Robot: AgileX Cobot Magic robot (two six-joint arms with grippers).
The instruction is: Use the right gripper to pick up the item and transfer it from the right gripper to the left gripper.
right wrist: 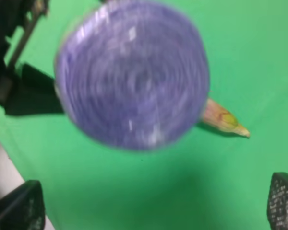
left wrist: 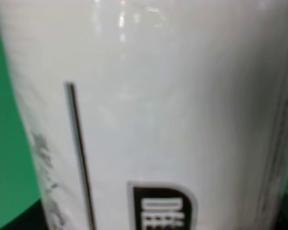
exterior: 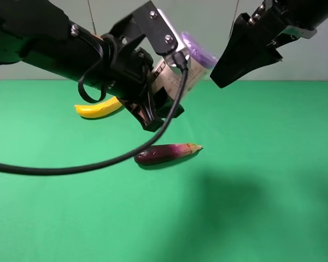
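The item [exterior: 194,64], a small can with a pale label and a purple end, hangs in the air above the table's middle. My left gripper [exterior: 175,79] is shut on it. The can's label [left wrist: 149,110] fills the left wrist view, so that gripper's fingers are hidden there. My right gripper [exterior: 229,68] stands open just to the right of the can, apart from it and holding nothing. In the right wrist view the can's purple end [right wrist: 132,79] faces the camera, beyond the gap of the right gripper [right wrist: 151,211]; both fingertips show at the edges.
A dark purple eggplant [exterior: 167,154] lies on the green table [exterior: 262,191] below the can; its stem end [right wrist: 225,120] shows in the right wrist view. A yellow banana [exterior: 98,108] lies at the back left. The left arm's black cable [exterior: 98,164] loops low over the table.
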